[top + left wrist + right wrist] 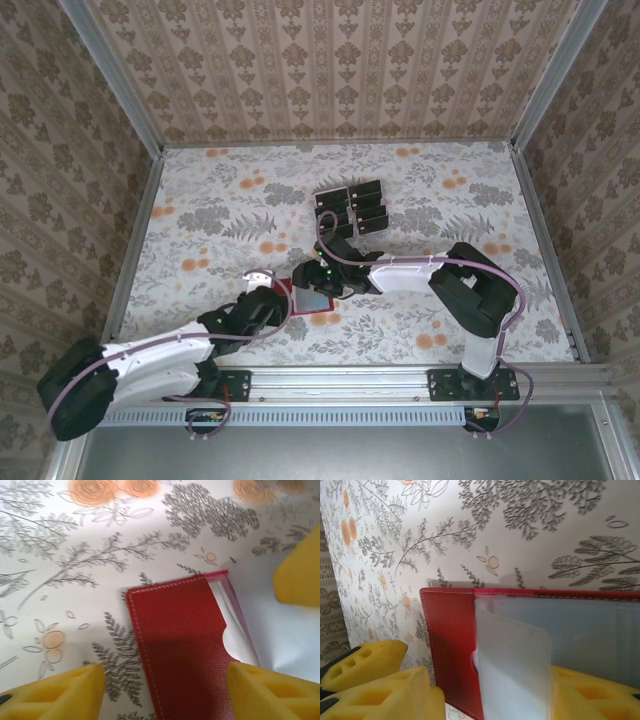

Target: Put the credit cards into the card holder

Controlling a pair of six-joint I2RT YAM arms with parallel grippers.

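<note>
Toward the near edge of the table (200, 220), about midway between its left and right edges, the card holder (312, 298) lies open and flat on the floral cover, with both arms meeting over it. The left gripper (278, 295) comes in from the near-left corner and sits at the holder's left side. In the left wrist view its jaws stand apart: one yellow fingertip (55, 690) is over bare cover just left of the red flap, the other is above the flap itself, and the card holder (180, 650) lies between them, unclamped. The right gripper (312, 278) reaches across from the near-right side and hovers just over the holder's far edge. In the right wrist view its jaws also stand apart, and the card holder (450, 645), with a pale translucent sleeve raised from it, lies between the fingers; I cannot tell whether the fingers (595, 695) press on the sleeve. The credit cards (352, 208) lie in a loose black cluster nearer the far edge, well apart from the left gripper and the holder.
</note>
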